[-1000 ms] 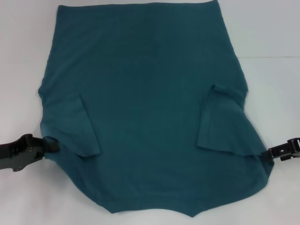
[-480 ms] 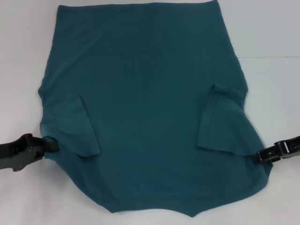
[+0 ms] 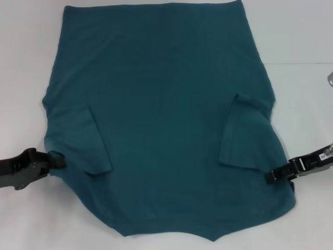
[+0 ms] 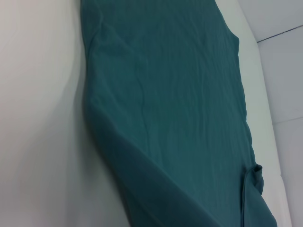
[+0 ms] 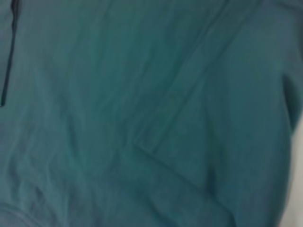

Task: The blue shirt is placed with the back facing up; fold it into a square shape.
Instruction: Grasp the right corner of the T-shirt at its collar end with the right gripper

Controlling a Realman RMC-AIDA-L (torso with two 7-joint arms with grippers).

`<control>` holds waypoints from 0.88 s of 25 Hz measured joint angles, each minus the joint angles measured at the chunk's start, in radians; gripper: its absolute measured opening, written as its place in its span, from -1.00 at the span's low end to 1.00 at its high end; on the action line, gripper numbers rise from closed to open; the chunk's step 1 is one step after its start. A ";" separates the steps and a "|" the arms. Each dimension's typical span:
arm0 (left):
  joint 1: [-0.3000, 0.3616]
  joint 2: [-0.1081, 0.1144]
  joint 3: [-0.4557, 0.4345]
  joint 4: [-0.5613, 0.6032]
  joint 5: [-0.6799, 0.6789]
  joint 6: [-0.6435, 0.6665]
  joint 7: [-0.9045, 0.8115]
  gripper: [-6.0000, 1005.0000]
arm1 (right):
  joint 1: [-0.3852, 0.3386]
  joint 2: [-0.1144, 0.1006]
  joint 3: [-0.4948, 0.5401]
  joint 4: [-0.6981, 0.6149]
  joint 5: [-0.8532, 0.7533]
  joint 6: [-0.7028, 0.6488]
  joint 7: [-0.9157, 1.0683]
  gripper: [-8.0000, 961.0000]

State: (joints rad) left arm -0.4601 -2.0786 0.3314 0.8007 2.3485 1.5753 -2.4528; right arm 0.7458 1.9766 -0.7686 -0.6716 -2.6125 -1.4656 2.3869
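Note:
The blue shirt (image 3: 161, 120) lies flat on the white table, plain side up, with both sleeves folded inward and the hem at the far side. My left gripper (image 3: 58, 161) sits at the shirt's left edge by the folded left sleeve (image 3: 86, 140), shut on the fabric's edge. My right gripper (image 3: 273, 176) reaches in over the shirt's right side just below the folded right sleeve (image 3: 244, 135), open at the cloth there. The left wrist view shows the shirt (image 4: 180, 104) stretching away along the table. The right wrist view is filled by wrinkled shirt cloth (image 5: 142, 113).
The white table (image 3: 26, 62) surrounds the shirt on the left and right. A seam in the table top (image 3: 302, 63) runs across at the right. A small grey object (image 3: 330, 79) shows at the right edge.
My right gripper has moved leftward, from the shirt's right edge to over the cloth, and the shirt's lower right edge has drawn inward with it. The left gripper has not moved.

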 joint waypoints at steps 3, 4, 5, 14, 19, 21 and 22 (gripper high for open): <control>0.000 0.000 0.000 0.000 0.000 0.000 0.000 -0.93 | 0.007 0.005 -0.005 0.002 0.000 0.001 0.000 0.48; 0.000 0.000 0.000 0.000 0.000 0.000 0.000 -0.93 | 0.013 0.007 -0.008 0.008 0.000 0.001 0.000 0.48; 0.000 0.000 0.000 0.000 0.000 0.000 0.000 -0.93 | 0.013 0.007 -0.008 0.008 0.000 0.001 0.000 0.48; -0.002 0.000 0.000 0.000 -0.009 0.000 -0.002 -0.93 | 0.014 0.006 -0.023 0.009 -0.001 0.001 0.022 0.43; -0.004 0.000 0.001 0.000 -0.012 0.000 -0.002 -0.93 | 0.010 0.007 -0.039 0.002 -0.001 0.001 0.025 0.22; -0.005 0.000 0.001 0.000 -0.012 0.000 -0.002 -0.93 | 0.010 0.007 -0.041 0.002 -0.001 0.002 0.026 0.02; -0.005 0.000 0.001 0.000 -0.012 0.000 -0.002 -0.93 | 0.010 0.007 -0.042 0.001 -0.002 0.003 0.026 -0.08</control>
State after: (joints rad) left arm -0.4647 -2.0785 0.3325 0.8007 2.3361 1.5753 -2.4544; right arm 0.7557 1.9833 -0.8108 -0.6702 -2.6140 -1.4629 2.4130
